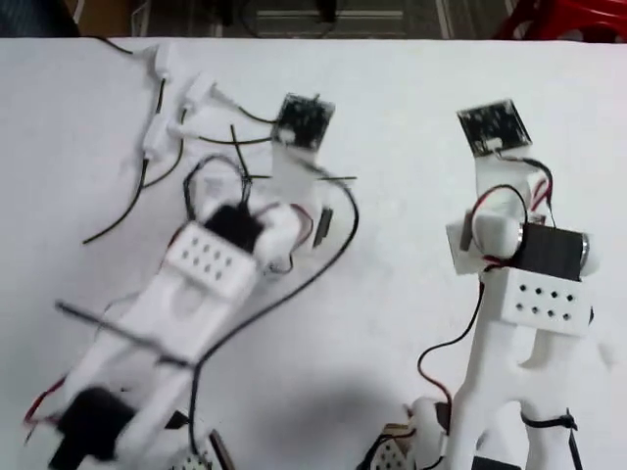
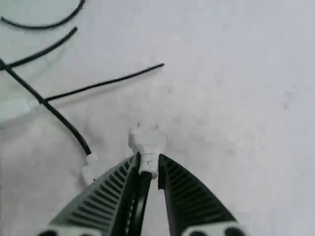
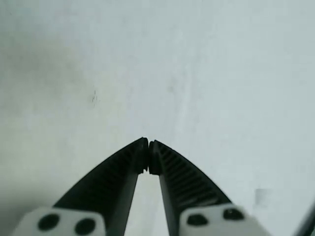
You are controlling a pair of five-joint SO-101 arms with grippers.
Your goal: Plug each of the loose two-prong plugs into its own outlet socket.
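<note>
My left gripper (image 2: pixel 147 160) is shut on a white two-prong plug (image 2: pixel 146 141). Its prongs point away from me just above the white table, and its black cord (image 2: pixel 140 196) runs back between the fingers. In the high view the left arm (image 1: pixel 211 259) stretches toward the far left of the table, where three white outlet sockets lie with their black cords (image 1: pixel 127 206). The right arm (image 1: pixel 534 294) stands at the right. My right gripper (image 3: pixel 148 145) is shut on nothing, above bare table.
Loose black cords (image 2: pixel 103 82) cross the table beyond the held plug, and another white plug (image 2: pixel 15 109) lies beside them. The white table (image 1: pixel 411 117) ends at a far edge with dark furniture behind it. Arm bases and wiring stand along the near edge.
</note>
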